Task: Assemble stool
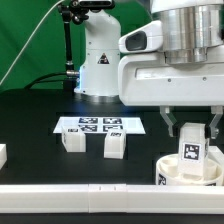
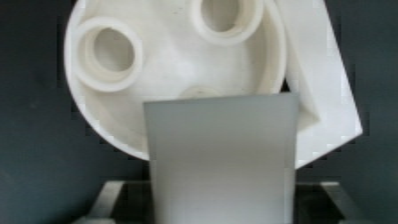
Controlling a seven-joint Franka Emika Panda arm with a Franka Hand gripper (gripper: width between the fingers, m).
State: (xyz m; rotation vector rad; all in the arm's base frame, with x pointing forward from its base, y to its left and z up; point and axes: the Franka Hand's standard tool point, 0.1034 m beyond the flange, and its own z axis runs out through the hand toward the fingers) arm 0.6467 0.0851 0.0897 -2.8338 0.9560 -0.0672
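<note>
My gripper point(image 1: 191, 133) is shut on a white stool leg point(image 1: 191, 152) with a black-and-white tag. It holds the leg upright, with its lower end in the round white seat point(image 1: 166, 172) at the exterior view's lower right. In the wrist view the leg point(image 2: 217, 150) fills the middle between the fingers of my gripper point(image 2: 221, 206). The seat point(image 2: 125, 80) lies behind it with two round sockets showing. Two more tagged legs point(image 1: 73, 140) point(image 1: 114, 146) lie loose on the black table left of the seat.
The marker board point(image 1: 100, 125) lies behind the loose legs. A white part point(image 1: 2, 155) shows at the left edge. A white rail point(image 1: 90, 190) runs along the table front. The robot base point(image 1: 98, 60) stands at the back.
</note>
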